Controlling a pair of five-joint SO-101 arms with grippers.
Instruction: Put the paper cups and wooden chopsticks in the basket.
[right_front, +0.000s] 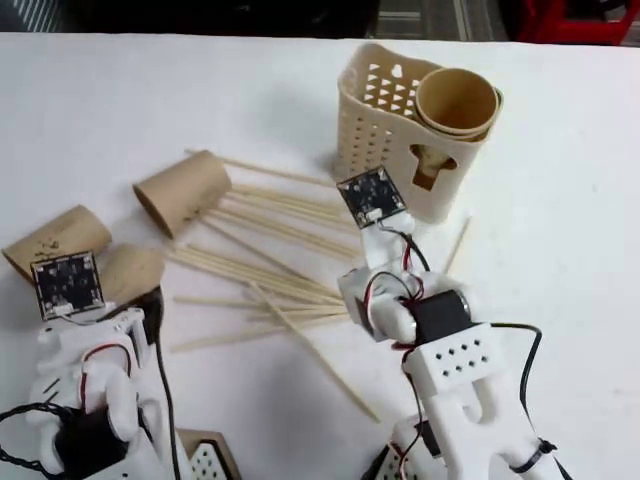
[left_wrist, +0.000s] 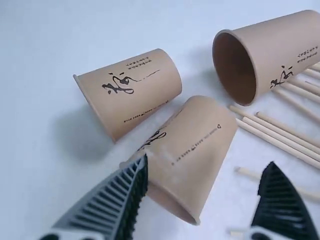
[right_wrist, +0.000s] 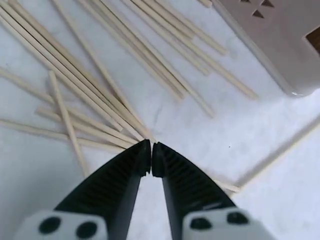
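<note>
**One cup between the fingers, sticks waiting**

Our left gripper (left_wrist: 207, 165) is spread wide, with one finger on each side of a lying cup (left_wrist: 192, 150). It does not grip yet, and we judge it is placed to take the cup by its wall. The other cups (left_wrist: 130, 92) lie close, at 9 o'clock on the table (right_front: 560, 200). Our right gripper (right_wrist: 151, 152) is closed tip to tip and empty, over the chopsticks (right_front: 270, 270) at the centre. The basket (right_front: 385, 130), at 1 o'clock, holds stacked cups (right_front: 457, 98). We see free room at 3 o'clock.

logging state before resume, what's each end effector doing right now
Left end effector: open, over a lying paper cup.
Right end effector: closed, holding nothing, above chopsticks.
</note>
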